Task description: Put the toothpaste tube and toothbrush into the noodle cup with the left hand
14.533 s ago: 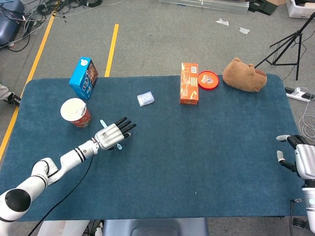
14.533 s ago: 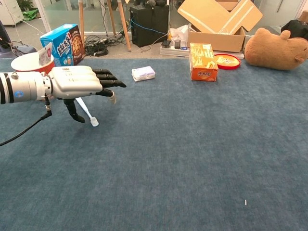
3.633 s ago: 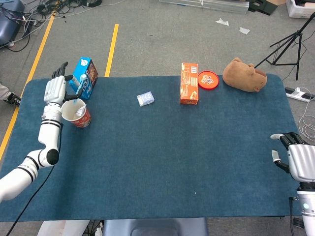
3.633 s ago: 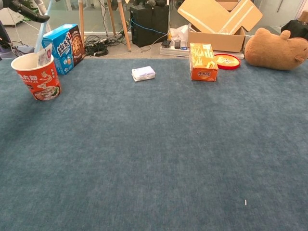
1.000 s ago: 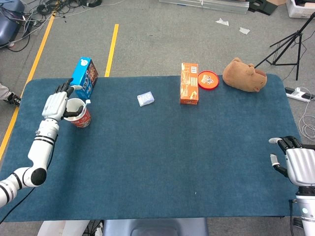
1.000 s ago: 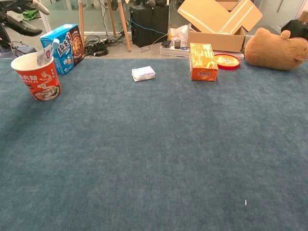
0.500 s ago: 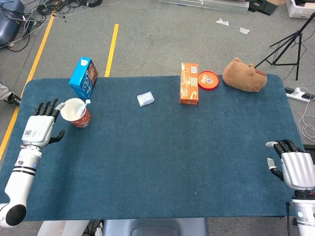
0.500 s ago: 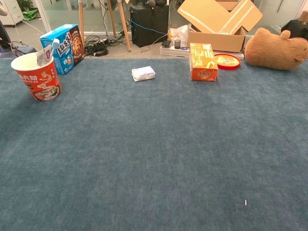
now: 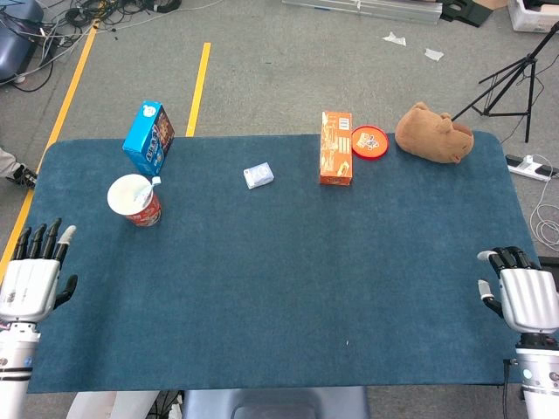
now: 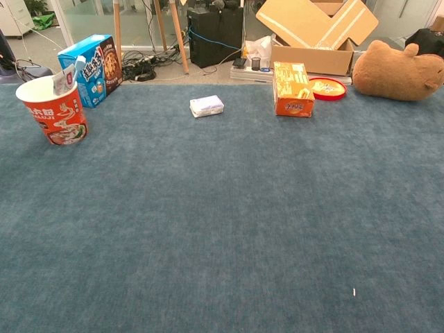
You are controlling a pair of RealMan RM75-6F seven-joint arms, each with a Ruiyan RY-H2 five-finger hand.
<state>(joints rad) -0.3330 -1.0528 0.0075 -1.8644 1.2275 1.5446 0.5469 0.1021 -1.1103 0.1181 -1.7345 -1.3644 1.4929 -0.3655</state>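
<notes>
Now our left hand (image 9: 31,279) is empty with fingers spread; the toothbrush (image 9: 150,188) leans over the noodle cup (image 9: 134,200) rim, so a bump could tip it out.

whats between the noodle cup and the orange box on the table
In the head view, one thing: a small white packet lies on the mat between the noodle cup and the orange box. The rest of that stretch is bare.

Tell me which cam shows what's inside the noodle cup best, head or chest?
Head view. It looks down into the noodle cup, so the open mouth and the toothbrush leaning at its rim show. Chest view sees the cup from the side: the red printed wall, with only the toothpaste tube and the toothbrush tip poking above the rim.
</notes>
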